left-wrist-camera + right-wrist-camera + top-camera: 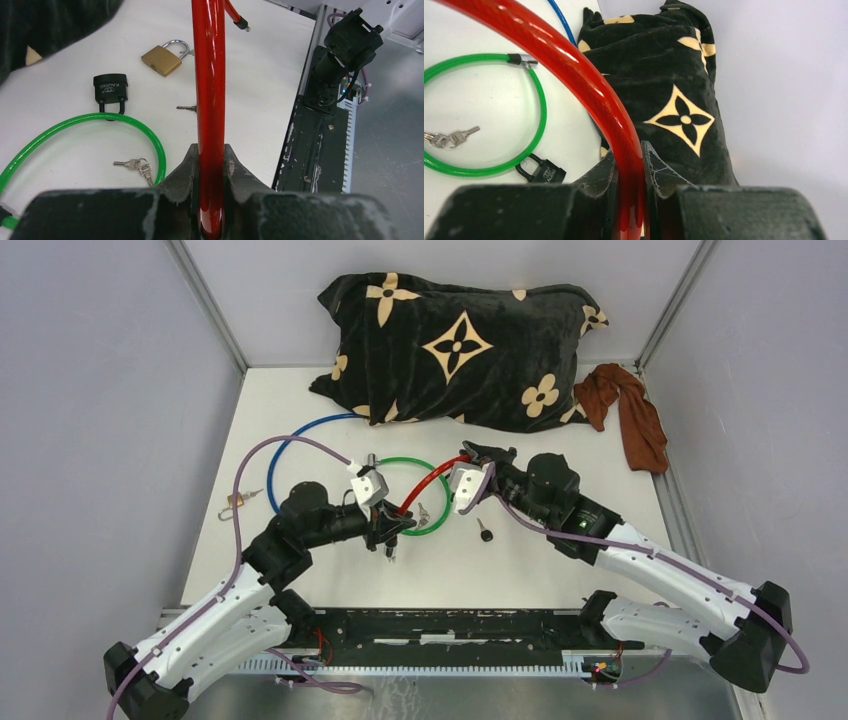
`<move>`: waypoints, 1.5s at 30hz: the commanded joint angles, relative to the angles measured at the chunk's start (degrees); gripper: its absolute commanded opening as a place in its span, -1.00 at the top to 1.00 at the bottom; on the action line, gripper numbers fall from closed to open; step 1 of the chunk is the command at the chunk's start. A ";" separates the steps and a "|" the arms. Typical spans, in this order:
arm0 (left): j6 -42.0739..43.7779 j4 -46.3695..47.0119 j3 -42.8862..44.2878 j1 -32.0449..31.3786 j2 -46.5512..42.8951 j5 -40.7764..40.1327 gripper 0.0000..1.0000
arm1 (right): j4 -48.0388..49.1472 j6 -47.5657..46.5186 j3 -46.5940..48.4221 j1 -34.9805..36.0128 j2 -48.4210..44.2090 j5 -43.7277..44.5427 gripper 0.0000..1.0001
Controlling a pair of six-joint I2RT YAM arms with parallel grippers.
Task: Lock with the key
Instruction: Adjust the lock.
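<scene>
Both claws are on the red cable. Your left gripper is closed on it, pads pressed to either side with no gap showing, and the cable rises straight out of the jaws. Your right gripper clamps another stretch the same way, where the cable arcs above the green cable loop. Neither claw has anything else in it.

Why the double hold, as I read it: a slack cable flops. Pinned at two places it hangs off the table, and you can steer its ends.

Keys, placed by the green cable loop:
- The key bunch is inside the loop, flat on the table.
- The single key is just outside the loop, partly hidden behind the red cable.
- A small dark-headed piece is outside the loop on your right arm's side. It may be another key, but it's too small to be sure.

Locks:
- The black padlock lies on the table by the loop, shackle under the green cable.
- The brass padlock is well outside the loop, shackle raised.

No key is in hand, so the locking step is not yet begun. I can't tell which key fits the red cable. With both claws occupied, expect to free one before you reach for a key.
</scene>
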 commanded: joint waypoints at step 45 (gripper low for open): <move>-7.96 36.56 -23.06 7.47 -16.28 4.36 0.96 | 19.35 38.34 -28.25 -23.18 0.76 -8.47 -0.21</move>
